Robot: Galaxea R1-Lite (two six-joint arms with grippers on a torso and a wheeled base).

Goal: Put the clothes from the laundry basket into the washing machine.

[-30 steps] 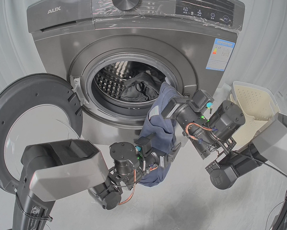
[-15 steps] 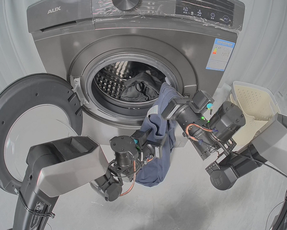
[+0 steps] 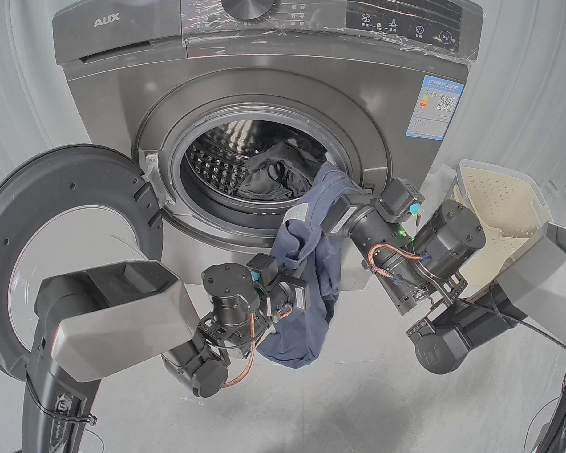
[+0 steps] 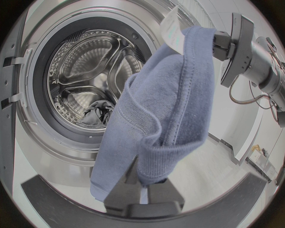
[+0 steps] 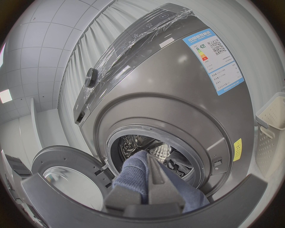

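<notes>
A blue sweatshirt [image 3: 306, 262] hangs in front of the washing machine [image 3: 257, 69], held at two places. My right gripper [image 3: 332, 187] is shut on its upper end at the right side of the drum opening [image 3: 257, 164]. My left gripper [image 3: 305, 285] is shut on a fold lower down. In the left wrist view the blue sweatshirt [image 4: 166, 118] drapes from the right gripper [image 4: 214, 47] down to my left gripper [image 4: 147, 178]. In the right wrist view the cloth [image 5: 133, 175] sits between my right gripper's [image 5: 145, 178] fingers. A dark garment [image 3: 275, 171] lies inside the drum.
The round door [image 3: 66, 247] stands swung open at the left. A cream laundry basket [image 3: 505, 207] stands to the right of the machine. Bare grey floor [image 3: 351, 399] lies in front.
My left arm has drawn back to the left, pulling the lower part of the sweatshirt with it. The right arm has stayed nearly still.
</notes>
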